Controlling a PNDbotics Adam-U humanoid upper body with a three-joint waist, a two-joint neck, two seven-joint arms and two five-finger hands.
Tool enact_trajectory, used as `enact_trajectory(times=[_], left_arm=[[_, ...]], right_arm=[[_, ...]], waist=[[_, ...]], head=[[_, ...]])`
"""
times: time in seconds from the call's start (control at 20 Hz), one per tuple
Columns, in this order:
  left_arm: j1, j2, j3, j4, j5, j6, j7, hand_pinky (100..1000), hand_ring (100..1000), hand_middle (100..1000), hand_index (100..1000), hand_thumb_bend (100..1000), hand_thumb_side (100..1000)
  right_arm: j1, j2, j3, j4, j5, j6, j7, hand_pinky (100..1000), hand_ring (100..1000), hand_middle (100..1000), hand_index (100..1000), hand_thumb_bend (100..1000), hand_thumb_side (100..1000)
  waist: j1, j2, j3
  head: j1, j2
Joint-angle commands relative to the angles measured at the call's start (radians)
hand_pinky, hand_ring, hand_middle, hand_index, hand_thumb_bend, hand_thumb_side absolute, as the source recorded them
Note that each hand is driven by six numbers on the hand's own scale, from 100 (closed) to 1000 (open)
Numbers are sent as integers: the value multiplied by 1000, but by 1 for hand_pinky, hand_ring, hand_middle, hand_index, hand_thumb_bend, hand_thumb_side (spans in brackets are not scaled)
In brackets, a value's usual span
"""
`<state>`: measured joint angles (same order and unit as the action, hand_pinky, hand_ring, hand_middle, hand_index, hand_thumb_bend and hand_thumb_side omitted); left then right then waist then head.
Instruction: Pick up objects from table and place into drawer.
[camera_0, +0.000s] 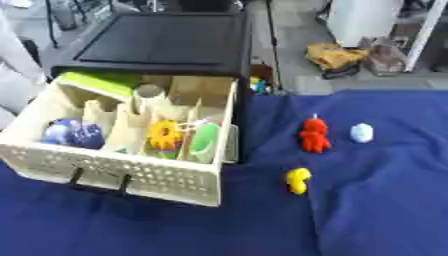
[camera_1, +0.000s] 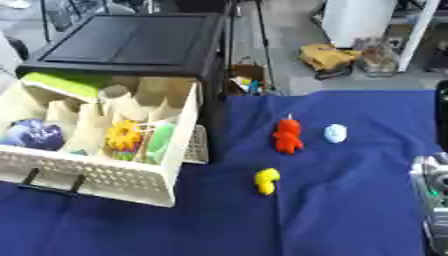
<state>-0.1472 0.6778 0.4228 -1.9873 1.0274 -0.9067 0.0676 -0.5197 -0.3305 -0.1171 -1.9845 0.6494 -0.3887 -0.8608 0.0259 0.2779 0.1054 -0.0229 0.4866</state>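
At the right edge of the right eye view, a part of the robot's right arm shows: a silver-grey metal housing with a round joint, a green glint, and a black strip above.

A blue cloth covers the worktop. At about nine o'clock on it stands a black cabinet with its cream drawer pulled out toward the near edge. Three small things lie on the cloth right of the drawer, apart from one another. A red figure stands near the centre. A pale lump, perhaps white or light blue, sits just beside it at three o'clock. A yellow piece lies at six o'clock from the red figure, nearer the front edge.
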Motion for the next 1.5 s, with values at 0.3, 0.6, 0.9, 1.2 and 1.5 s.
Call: enact_trajectory(times=[0.3, 0.6, 0.9, 1.2, 1.5], left_arm=[[5, 37, 33, -13, 56, 0, -52, 669, 778, 794, 940, 412, 1000], [11, 40, 44, -13, 70, 0, -59, 667, 775, 789, 934, 409, 1000], [14, 45, 55, -13, 78, 0, -57, 665, 774, 785, 930, 407, 1000], [18, 52, 59, -13, 83, 0, -54, 665, 773, 783, 928, 405, 1000], [25, 62, 63, -13, 88, 0, -57, 665, 773, 783, 928, 407, 1000]], right_arm=[[-13, -27, -4, -15, 6, -42, -46, 550, 630, 582, 596, 100, 482], [-14, -36, -3, -15, 8, -42, -46, 551, 631, 584, 597, 100, 483], [-16, -51, 0, -15, 9, -39, -46, 552, 633, 586, 599, 100, 485], [-30, -112, 19, -15, 1, -4, -46, 560, 640, 585, 601, 100, 494], [-49, -222, 50, -6, -65, 77, 19, 576, 643, 555, 588, 100, 521]], waist=[[3, -22, 4], [5, -24, 7], [6, -27, 9], [6, -32, 10], [5, -39, 12]], head=[[1, 7], [3, 19], [-1, 19], [-8, 22], [-23, 24]])
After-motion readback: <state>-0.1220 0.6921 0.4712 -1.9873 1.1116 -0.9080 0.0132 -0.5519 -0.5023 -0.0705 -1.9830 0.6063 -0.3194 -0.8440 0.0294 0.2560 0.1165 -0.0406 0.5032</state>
